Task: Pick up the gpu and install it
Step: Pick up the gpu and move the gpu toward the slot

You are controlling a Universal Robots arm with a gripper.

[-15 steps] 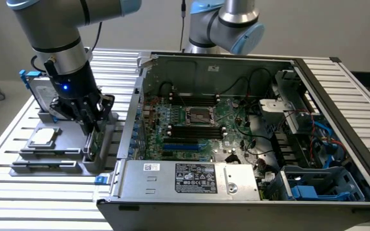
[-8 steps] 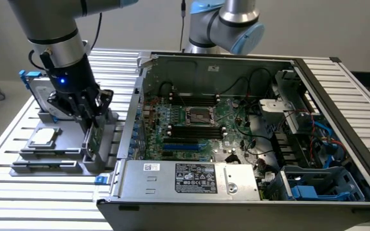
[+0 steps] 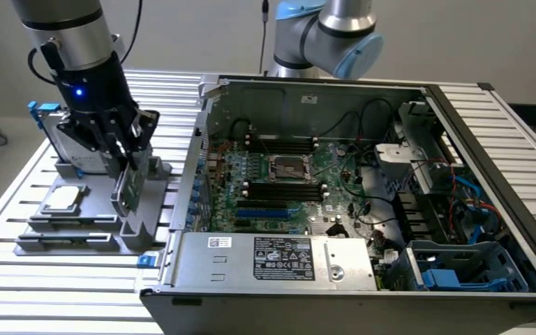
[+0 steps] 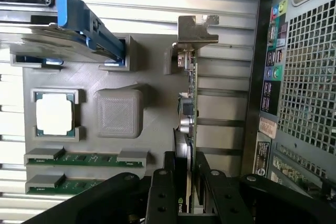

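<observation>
Black pincer (image 3: pixel 123 164) grips one gpu (image 3: pixel 128 188) edge-on at the exterior view's left, by a grey holder (image 3: pixel 142 234) with one silver chip (image 3: pixel 63 199), two memory sticks (image 4: pixel 79 158), one hard drive (image 4: pixel 47 38).

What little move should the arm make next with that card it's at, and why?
Probably a straight lift. The gripper looks closed on the gpu, which stands on edge at the gray holder beside the open computer case; rising first would likely clear it from the holder before any sideways travel.
</observation>
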